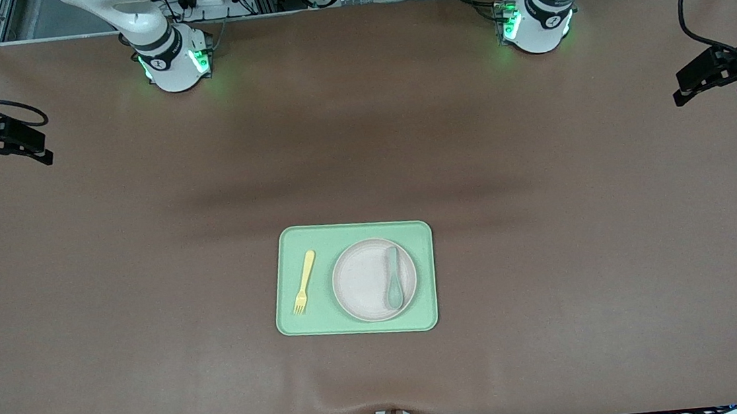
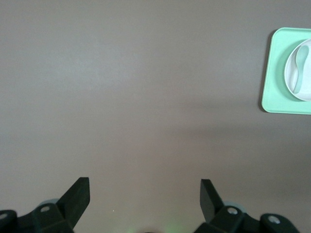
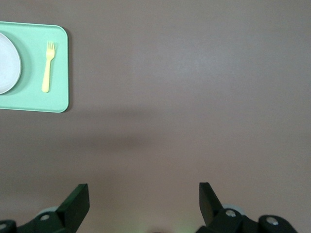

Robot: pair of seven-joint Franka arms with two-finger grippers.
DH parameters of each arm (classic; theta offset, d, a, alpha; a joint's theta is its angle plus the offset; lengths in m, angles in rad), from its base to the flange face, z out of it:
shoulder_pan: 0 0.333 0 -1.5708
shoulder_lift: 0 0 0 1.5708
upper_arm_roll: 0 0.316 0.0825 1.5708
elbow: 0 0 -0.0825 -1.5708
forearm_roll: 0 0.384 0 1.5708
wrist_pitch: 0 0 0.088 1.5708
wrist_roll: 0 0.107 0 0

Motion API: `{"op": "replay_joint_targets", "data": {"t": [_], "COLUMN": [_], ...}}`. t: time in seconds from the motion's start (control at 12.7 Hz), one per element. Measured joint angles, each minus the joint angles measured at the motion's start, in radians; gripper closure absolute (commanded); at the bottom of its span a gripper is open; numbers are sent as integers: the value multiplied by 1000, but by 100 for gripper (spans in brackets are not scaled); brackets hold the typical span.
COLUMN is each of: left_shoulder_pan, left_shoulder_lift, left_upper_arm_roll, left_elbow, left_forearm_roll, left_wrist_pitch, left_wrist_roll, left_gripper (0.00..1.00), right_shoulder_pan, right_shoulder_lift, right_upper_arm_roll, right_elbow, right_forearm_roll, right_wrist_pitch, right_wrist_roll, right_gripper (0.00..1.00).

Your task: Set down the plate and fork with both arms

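- Plate and fork lie on the tray, lower centre of frame.
- Left gripper, right gripper: both spread, empty, over the table's ends.
- Pinch the fork's handle; take the plate by its rim, clear of the spoon.

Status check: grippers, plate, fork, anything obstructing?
Left gripper and right gripper open, over bare table. Plate and fork on tray. Spoon on plate.
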State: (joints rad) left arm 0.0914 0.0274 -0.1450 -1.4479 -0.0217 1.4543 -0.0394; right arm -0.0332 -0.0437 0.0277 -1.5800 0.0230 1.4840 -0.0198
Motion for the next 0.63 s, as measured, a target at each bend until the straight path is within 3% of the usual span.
{"op": "replay_joint_targets", "data": {"t": [0.63], "left_shoulder_pan": [0], "left_shoulder_lift": [-37], "left_upper_arm_roll": [-20], "left_elbow": [-42], "left_forearm_roll": [5], "left_wrist_pitch": [-3], "left_wrist_roll": [4], "left_gripper": [0], "right_shoulder_pan": [-1], "right_shoulder_lift": [0], "right_upper_arm_roll": [5], "right_elbow": [0], "right_forearm_roll": [0], "right_wrist_pitch": [0], "right_wrist_roll": [-6], "right_gripper": [0]}}
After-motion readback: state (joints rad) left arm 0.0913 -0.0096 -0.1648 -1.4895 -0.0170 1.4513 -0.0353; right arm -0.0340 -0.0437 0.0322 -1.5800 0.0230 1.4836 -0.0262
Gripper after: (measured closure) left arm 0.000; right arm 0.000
